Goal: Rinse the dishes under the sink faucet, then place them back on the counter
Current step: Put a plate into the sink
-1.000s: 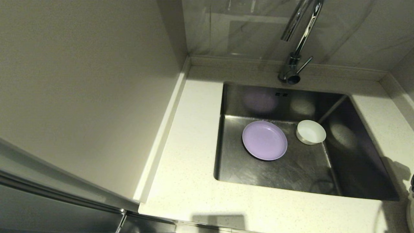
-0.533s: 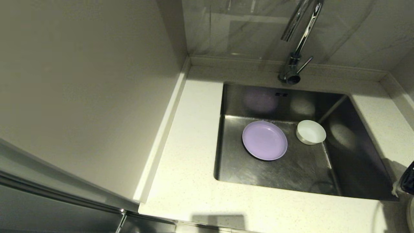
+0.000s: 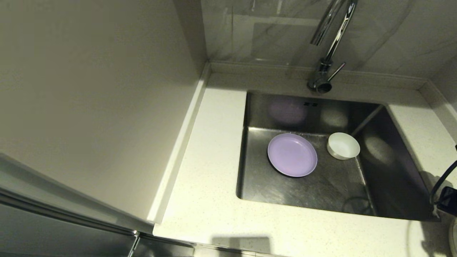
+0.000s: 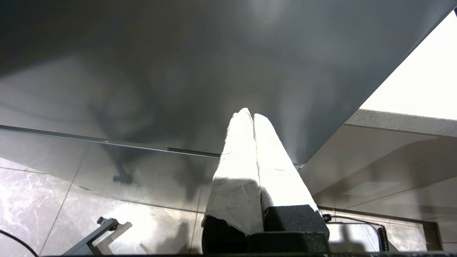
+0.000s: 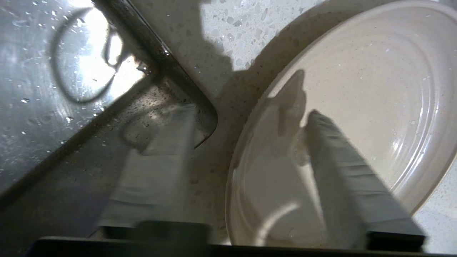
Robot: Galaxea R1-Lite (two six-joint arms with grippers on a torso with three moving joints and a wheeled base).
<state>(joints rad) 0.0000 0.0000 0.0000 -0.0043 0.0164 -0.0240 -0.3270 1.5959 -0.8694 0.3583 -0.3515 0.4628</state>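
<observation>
A lilac plate (image 3: 292, 155) and a smaller white bowl (image 3: 343, 145) lie apart on the floor of the steel sink (image 3: 307, 194), below the chrome faucet (image 3: 330, 43). The cream plate (image 5: 360, 103) rests on the speckled counter (image 5: 228, 32) by the sink's near right corner; the head view shows only a sliver of it (image 3: 454, 233). My right gripper (image 5: 250, 111) hangs open above that plate's rim, one finger over the plate, the other over the sink corner, holding nothing. My left gripper (image 4: 250, 115) is shut and empty, parked low beside a cabinet front.
The looped shadow of my right arm's cable falls at the sink's near right. A tall pale panel (image 3: 89, 89) walls off the counter's left side, and a low raised edge (image 3: 285, 67) runs along the back. Part of my right arm with its cable (image 3: 444, 194) shows at the right edge.
My right arm has come further into the head view at the right edge, and its cable now shows. The lilac plate and the bowl have not moved.
</observation>
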